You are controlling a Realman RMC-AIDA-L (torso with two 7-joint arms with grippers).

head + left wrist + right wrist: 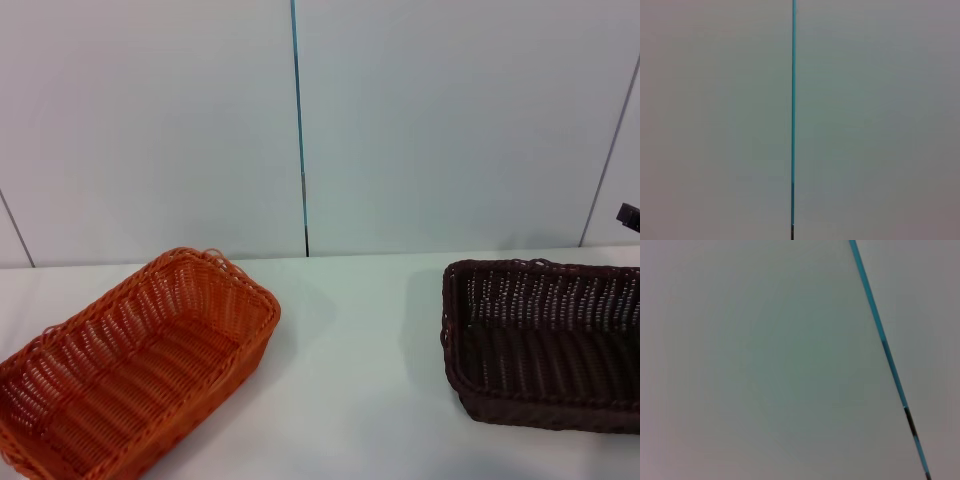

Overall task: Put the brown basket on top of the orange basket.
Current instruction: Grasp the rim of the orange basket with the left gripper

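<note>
The orange basket (130, 365) sits empty on the white table at the front left, turned at an angle. The brown basket (545, 345) stands empty at the right, partly cut off by the head view's right edge. The two baskets are well apart, with bare table between them. A small dark piece (629, 213) shows at the right edge, above and behind the brown basket; it looks like part of my right arm. My left gripper is out of view. Both wrist views show only the pale wall.
The white table (350, 380) runs back to a grey panelled wall (440, 120) with a thin blue seam (299, 120). That seam also shows in the left wrist view (793, 100) and in the right wrist view (880, 335).
</note>
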